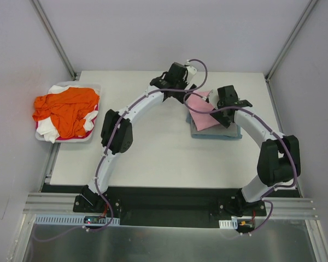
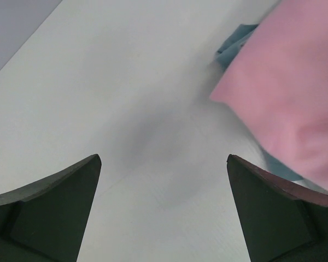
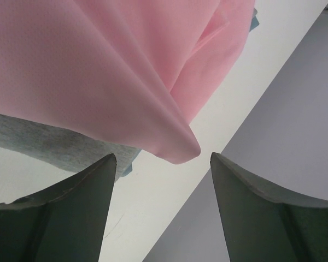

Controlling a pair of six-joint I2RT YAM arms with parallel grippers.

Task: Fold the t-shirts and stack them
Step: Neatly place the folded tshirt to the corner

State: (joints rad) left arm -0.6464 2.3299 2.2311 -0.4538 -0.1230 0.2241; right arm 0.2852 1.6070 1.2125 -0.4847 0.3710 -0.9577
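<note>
Reaches with both arms toward the far right part of the table (image 1: 153, 158). Finds there the pink t-shirt (image 1: 199, 112), lying loose and only partly folded on top of the folded grey-blue t-shirt (image 1: 216, 132), with one corner pointing to the far side. Holds the left gripper (image 2: 164, 158) with its fingers wide apart, well above bare table, with nothing between them. Has the edge of the pink t-shirt just to the right of this gripper, not touching it in the wrist view. Holds the right gripper (image 3: 164, 158) also with its fingers apart, clamped on nothing. Sees from the right wrist a pointed fold of the pink cloth just in front of the gap between the two fingers, free of both, with the grey-blue t-shirt under it and the table edge and wall behind. Has the orange t-shirt (image 1: 65, 109) crumpled in a tray (image 1: 76, 140) at the left edge of the table, well apart from both grippers, on top of a white t-shirt (image 1: 48, 132) that shows only at the borders
</note>
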